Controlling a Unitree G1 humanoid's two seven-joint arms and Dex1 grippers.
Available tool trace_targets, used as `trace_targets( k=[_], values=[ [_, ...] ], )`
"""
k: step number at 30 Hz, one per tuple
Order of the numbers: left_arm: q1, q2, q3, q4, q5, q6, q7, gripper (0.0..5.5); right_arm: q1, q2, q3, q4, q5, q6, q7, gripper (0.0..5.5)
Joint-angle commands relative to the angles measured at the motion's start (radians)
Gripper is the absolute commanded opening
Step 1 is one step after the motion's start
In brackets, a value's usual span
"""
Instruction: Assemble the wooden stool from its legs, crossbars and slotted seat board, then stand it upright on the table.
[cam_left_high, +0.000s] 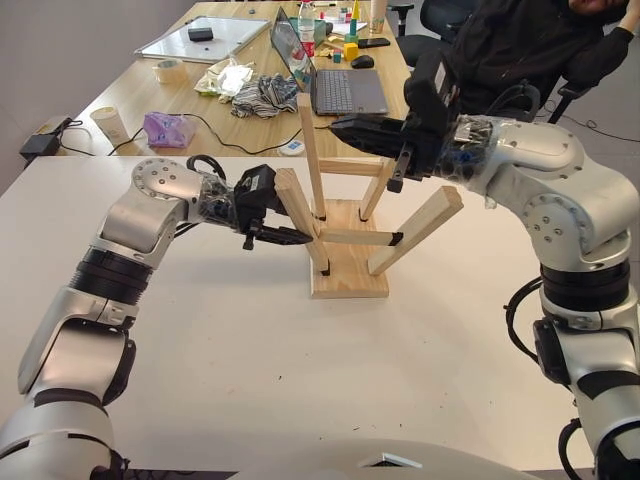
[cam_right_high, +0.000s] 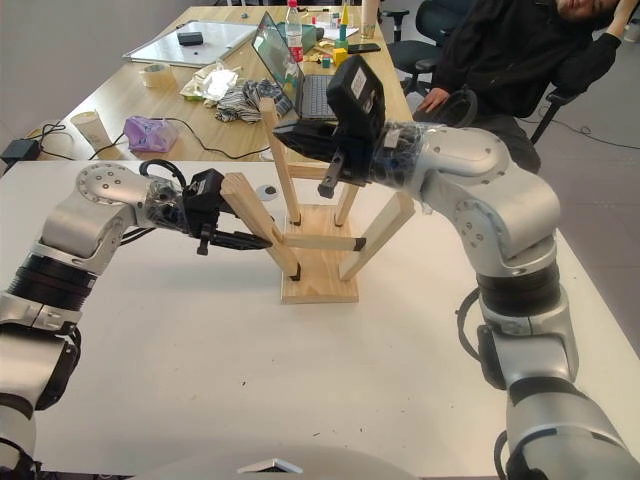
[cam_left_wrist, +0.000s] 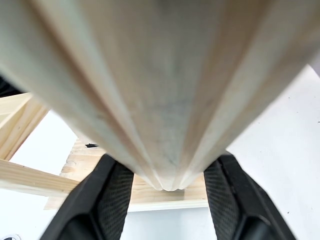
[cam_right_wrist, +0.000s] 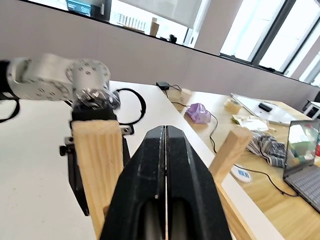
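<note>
The stool (cam_left_high: 340, 262) is seen upside down in the middle of the white bench (cam_left_high: 200, 350). Its seat board (cam_left_high: 350, 285) is laid flat, four pale legs (cam_left_high: 418, 230) are splayed upward from it, and thin crossbars (cam_left_high: 355, 237) are slotted between them. The inversion is probably chosen so that the legs can be pressed down into the board. The near-left leg (cam_left_high: 298, 212) is clamped between the fingers of the left gripper (cam_left_high: 295, 237), presumably to steady or seat it. The right gripper (cam_left_high: 338, 126) is held over the far side, near the far crossbar, its fingers pressed together with nothing between them. The stool is not yet stood upright.
</note>
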Motion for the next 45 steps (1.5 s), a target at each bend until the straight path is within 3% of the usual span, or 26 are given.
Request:
trace_targets(
  k=[1, 5, 10, 17, 20, 25, 29, 34, 38, 45],
  values=[
    [0.039, 0.097, -0.169, 0.085, 0.316, -0.018, -0.012, 2.06, 0.04, -0.077, 0.051, 0.027, -0.106, -0.015, 0.027, 0.02],
    [0.107, 0.142, -0.157, 0.139, 0.314, -0.028, 0.011, 2.06, -0.013, -0.041, -0.041, 0.028, -0.072, -0.003, 0.007, 0.02],
    [0.132, 0.143, -0.176, 0.158, 0.313, -0.028, 0.009, 2.06, -0.056, -0.034, -0.069, 0.0, -0.048, 0.021, 0.021, 0.02],
    [0.159, 0.087, -0.122, 0.177, 0.368, -0.015, 0.015, 2.06, -0.071, -0.073, 0.09, 0.006, -0.097, 0.015, 0.202, 0.02],
    [0.183, 0.055, -0.063, 0.158, 0.338, -0.005, 0.039, 2.06, -0.086, -0.062, 0.105, 0.034, -0.118, 0.008, 0.218, 0.02],
    [0.302, 0.009, 0.165, 0.03, 0.185, 0.039, 0.154, 2.06, -0.083, -0.049, 0.082, 0.061, -0.126, 0.004, 0.219, 0.02],
    [0.425, 0.002, 0.291, -0.099, 0.188, 0.156, 0.364, 2.06, -0.064, -0.05, 0.063, 0.061, -0.126, 0.012, 0.208, 0.02],
    [0.582, -0.021, 0.492, -0.26, -0.023, 0.19, 0.332, 2.24, -0.033, -0.061, 0.034, 0.057, -0.119, 0.025, 0.193, 0.0],
    [0.644, 0.0, 0.566, -0.372, -0.183, 0.289, 0.27, 2.85, -0.027, -0.066, 0.023, 0.063, -0.122, 0.024, 0.194, 0.0],
    [0.619, -0.017, 0.548, -0.419, -0.25, 0.31, 0.23, 2.85, -0.028, -0.066, 0.029, 0.076, -0.13, 0.011, 0.209, 0.0]
  ],
)
